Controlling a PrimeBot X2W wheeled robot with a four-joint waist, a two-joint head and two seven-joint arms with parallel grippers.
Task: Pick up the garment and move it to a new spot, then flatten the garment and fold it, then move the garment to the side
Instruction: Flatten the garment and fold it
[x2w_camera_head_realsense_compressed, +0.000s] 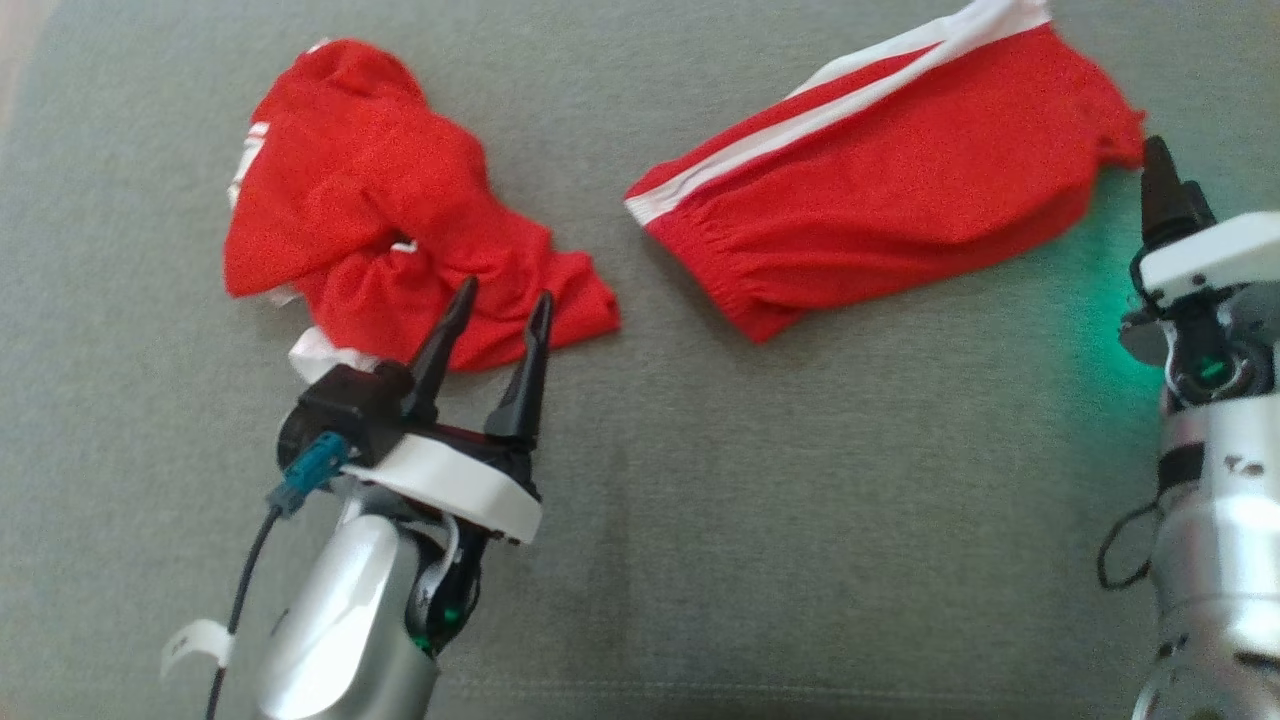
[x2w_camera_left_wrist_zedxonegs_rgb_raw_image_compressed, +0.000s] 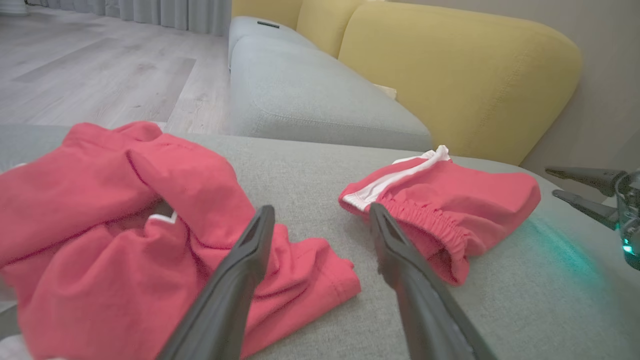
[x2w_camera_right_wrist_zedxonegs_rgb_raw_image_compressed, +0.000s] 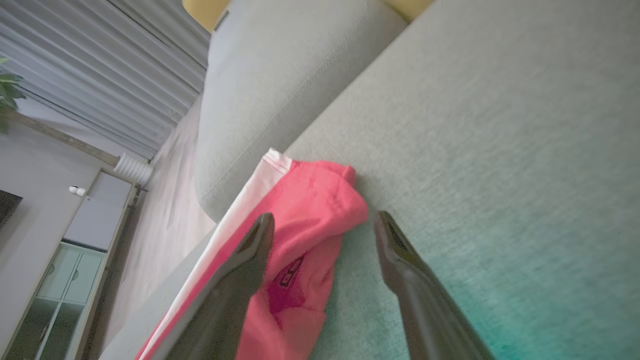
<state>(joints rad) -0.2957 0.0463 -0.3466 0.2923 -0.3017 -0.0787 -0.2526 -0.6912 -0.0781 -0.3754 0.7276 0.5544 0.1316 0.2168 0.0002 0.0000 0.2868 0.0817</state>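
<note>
Two red garments lie well apart on the grey cushion (x2w_camera_head_realsense_compressed: 700, 520): a crumpled garment (x2w_camera_head_realsense_compressed: 360, 190) at about 10 o'clock in the head view, and a folded garment (x2w_camera_head_realsense_compressed: 900, 170) with a white stripe (x2w_camera_head_realsense_compressed: 800, 120) at about 1 o'clock; the folded one does not look finished, so the step in hand is most likely its pick-up by the right claw, though a last shift of the folded piece to the side cannot be ruled out. The left claw (x2w_camera_head_realsense_compressed: 506, 292) rises from 7 o'clock with its jaws spread wide and nothing between them; its tips stand over the near hem of the crumpled garment, and whether they touch the cloth I cannot tell. The right claw (x2w_camera_right_wrist_zedxonegs_rgb_raw_image_compressed: 324, 216) sits at 3 o'clock, jaws equally wide, straddling the end of the folded garment without pinching it; contact there is also unclear. The next move probably calls for the right claw to close on the end of the folded garment and lift clear of the cushion.
</note>
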